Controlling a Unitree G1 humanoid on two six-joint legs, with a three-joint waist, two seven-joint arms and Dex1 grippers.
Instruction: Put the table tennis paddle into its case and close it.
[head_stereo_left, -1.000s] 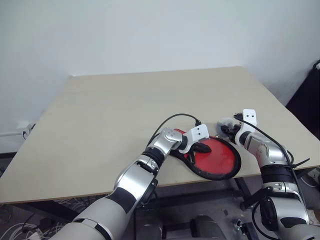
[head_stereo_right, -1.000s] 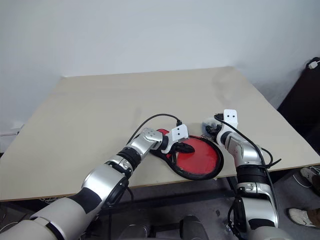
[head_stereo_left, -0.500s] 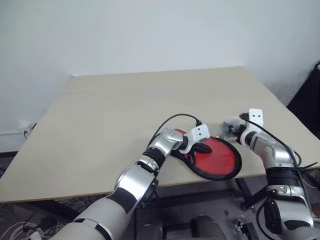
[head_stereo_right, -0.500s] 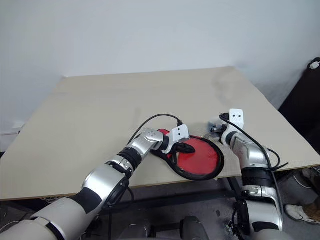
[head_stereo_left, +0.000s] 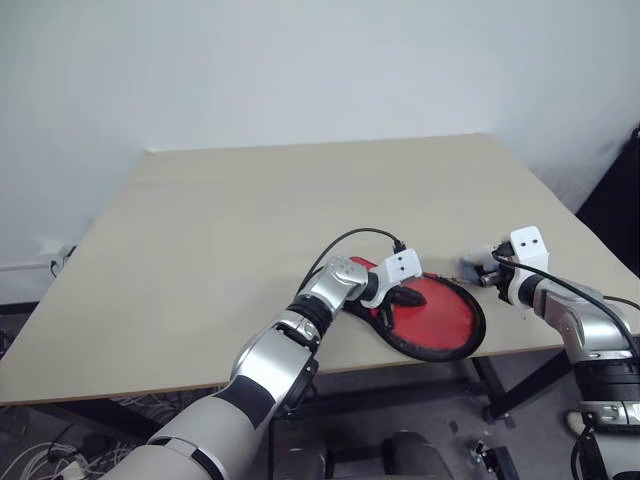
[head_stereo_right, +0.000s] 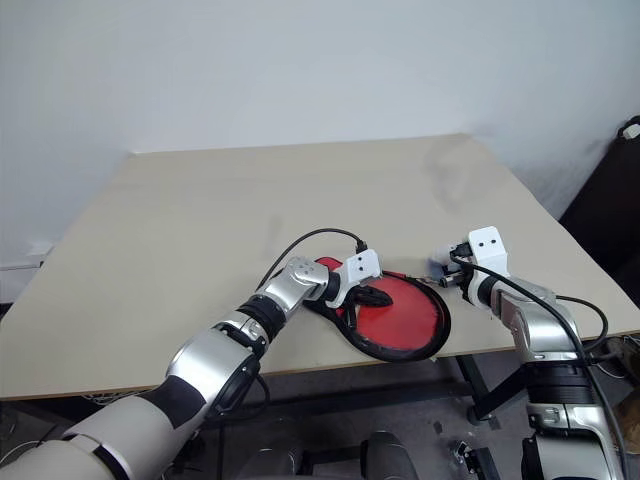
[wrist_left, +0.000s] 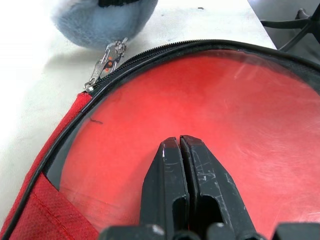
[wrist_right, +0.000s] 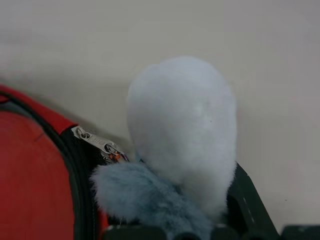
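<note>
Beige table (head_stereo_left: 250, 220), pale wall (head_stereo_left: 300, 60)

table (head_stereo_left: 230, 220): far side open | near edge: case (head_stereo_left: 440, 345), left arm (head_stereo_left: 330, 290)

you're looking at silver-grey arm shells with black joint bands, a white camera block on each wrist, black cables looping off both. left gripper (wrist_left: 180, 150) fingers are glossy black, scuffed with fine scratches.
</note>
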